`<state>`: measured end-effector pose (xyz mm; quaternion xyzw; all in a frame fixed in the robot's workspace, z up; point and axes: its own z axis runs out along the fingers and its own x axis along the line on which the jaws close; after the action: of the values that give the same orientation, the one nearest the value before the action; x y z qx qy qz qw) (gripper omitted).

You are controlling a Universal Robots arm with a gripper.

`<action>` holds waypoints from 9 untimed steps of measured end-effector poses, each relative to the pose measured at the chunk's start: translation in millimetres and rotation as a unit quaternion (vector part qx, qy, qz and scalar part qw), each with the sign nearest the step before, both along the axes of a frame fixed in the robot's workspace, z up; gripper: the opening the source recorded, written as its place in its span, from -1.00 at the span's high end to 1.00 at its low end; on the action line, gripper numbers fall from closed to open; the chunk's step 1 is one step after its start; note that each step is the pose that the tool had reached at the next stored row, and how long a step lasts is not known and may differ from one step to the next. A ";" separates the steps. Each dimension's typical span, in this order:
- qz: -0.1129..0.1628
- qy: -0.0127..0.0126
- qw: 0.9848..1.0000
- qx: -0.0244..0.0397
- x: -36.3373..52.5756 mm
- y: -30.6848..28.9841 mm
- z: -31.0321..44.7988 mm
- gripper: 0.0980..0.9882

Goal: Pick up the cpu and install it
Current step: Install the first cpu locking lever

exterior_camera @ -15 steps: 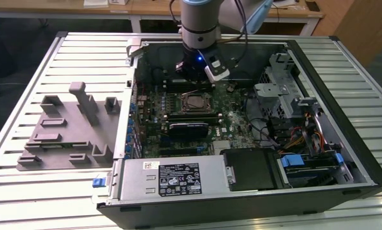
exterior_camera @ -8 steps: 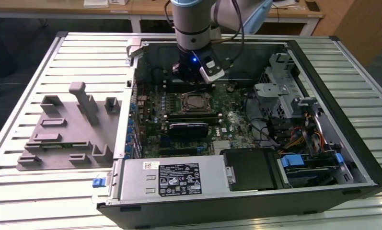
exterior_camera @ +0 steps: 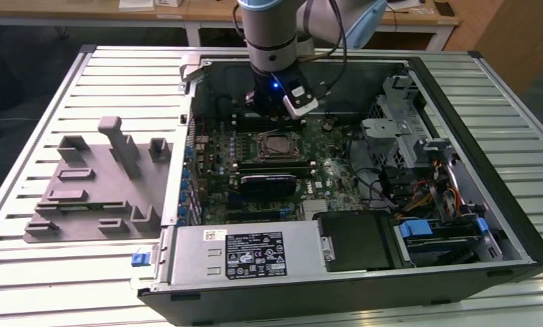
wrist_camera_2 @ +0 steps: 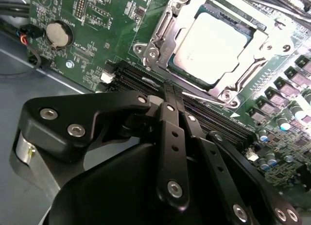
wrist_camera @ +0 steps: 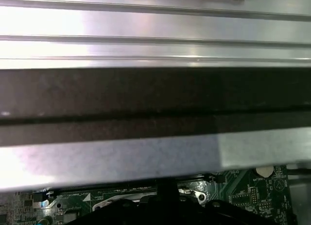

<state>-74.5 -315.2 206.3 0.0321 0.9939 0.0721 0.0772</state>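
Note:
The cpu (wrist_camera_2: pixel 217 44), a flat square chip with a silver-grey top, lies inside the metal socket frame (wrist_camera_2: pixel 160 38) on the green motherboard (wrist_camera_2: pixel 97 21). In the exterior view the cpu (exterior_camera: pixel 276 145) sits mid-board in the open computer case. My gripper (wrist_camera_2: pixel 172 89) hangs just above the board, beside the socket and over the black memory slots (wrist_camera_2: pixel 141 81). Its two black fingers (wrist_camera_2: pixel 171 132) are pressed together with nothing between them. Seen from outside, the gripper (exterior_camera: pixel 273 112) is a short way behind the socket. The fingers (wrist_camera: pixel 166 187) also show dark in the first wrist view.
Grey plastic fixture blocks (exterior_camera: pixel 94 180) lie on the slatted table at the exterior view's left. Inside the case are a power supply (exterior_camera: pixel 244 252), a drive cage (exterior_camera: pixel 407 133) and cables (exterior_camera: pixel 435 197). A coin battery (wrist_camera_2: pixel 59 34) sits on the board. The case wall (wrist_camera: pixel 155 98) rises close behind.

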 end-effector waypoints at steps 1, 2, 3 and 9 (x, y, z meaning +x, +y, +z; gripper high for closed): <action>-0.006 0.000 1.000 0.000 0.0 0.1 -0.2 0.98; -0.014 0.000 1.000 0.000 0.0 0.1 -0.4 0.98; -0.020 0.000 1.000 0.000 -0.1 0.2 -0.5 0.98; -0.038 -0.001 0.999 0.000 -2.1 3.7 -1.7 0.98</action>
<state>-76.6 -311.5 204.6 0.0698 0.9919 0.0691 0.0805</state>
